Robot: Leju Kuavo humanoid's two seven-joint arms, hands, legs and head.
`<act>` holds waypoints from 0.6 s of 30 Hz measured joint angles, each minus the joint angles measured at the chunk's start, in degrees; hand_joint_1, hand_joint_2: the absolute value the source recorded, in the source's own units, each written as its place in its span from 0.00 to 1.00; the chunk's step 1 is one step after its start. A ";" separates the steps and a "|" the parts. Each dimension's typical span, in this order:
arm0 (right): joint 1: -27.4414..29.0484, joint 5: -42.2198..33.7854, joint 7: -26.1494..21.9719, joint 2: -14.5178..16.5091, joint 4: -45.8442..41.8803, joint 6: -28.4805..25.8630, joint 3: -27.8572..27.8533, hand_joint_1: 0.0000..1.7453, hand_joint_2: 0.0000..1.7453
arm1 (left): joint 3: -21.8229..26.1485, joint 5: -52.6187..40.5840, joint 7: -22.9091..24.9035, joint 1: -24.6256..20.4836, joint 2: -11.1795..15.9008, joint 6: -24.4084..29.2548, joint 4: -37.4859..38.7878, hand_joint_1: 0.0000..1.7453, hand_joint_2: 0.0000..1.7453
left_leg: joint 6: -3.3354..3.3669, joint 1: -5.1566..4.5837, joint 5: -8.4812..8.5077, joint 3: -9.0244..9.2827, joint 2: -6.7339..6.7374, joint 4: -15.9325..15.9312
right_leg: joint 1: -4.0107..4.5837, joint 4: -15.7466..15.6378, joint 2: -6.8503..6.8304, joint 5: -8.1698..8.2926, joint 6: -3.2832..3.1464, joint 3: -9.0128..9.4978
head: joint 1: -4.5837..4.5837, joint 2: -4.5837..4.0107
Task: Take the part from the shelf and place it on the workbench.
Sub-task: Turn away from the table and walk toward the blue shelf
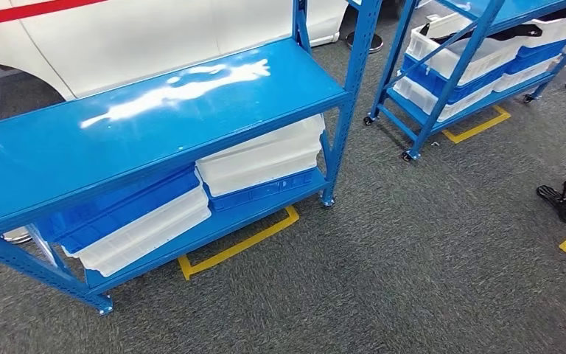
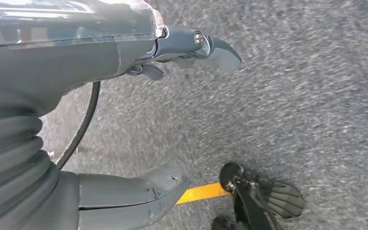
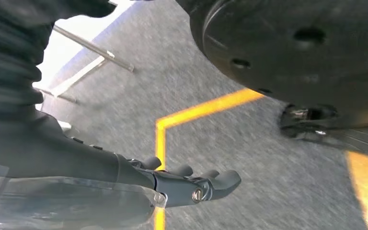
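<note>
Both your hands hang low over the carpet, left hand [image 2: 172, 52] and right hand [image 3: 182, 184], fingers apart and empty. You can't see the part yet; it may lie in the far shelf's white bins [image 1: 479, 51].

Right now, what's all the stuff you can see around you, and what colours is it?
Near shelf: one, blue, top bare and shiny.
Bins: white and blue, stacked on its lower level; count unclear.
Far shelf: one, blue, on wheels, holding more white and blue bins.
Floor tape: yellow, on grey carpet under the shelves.
Car: one, white with a red stripe, behind the near shelf.
Left hand: grey, holds nothing.
Right hand: dark, holds nothing.
</note>
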 joint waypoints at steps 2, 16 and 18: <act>-0.11 -0.26 -0.29 -0.19 -0.02 -0.06 -0.01 0.00 1.00 | -0.01 -0.20 -0.01 -0.02 -0.04 0.08 0.00 0.00 1.00 | -0.76 0.24 0.20 -0.54 -1.46 -0.06 | 0.10 -0.60 -0.41 -0.09 -0.19 0.16 | 0.00 0.00; -0.22 -0.76 -0.18 -1.09 -0.12 1.31 -0.04 0.00 1.00 | -0.04 -0.07 0.39 -0.54 0.01 0.98 0.00 0.00 1.00 | -1.18 -0.09 0.23 -0.57 10.64 0.19 | 0.44 -1.71 -11.64 -1.32 -0.13 2.49 | -0.06 0.00; -0.53 -0.79 -0.13 -1.17 -0.21 1.29 -0.04 0.00 1.00 | -0.04 0.10 0.59 -0.39 0.03 1.17 0.00 0.00 1.00 | -0.53 -0.05 0.47 -0.72 9.35 -0.02 | 0.37 -1.73 -12.26 -1.51 0.45 2.80 | -0.07 0.00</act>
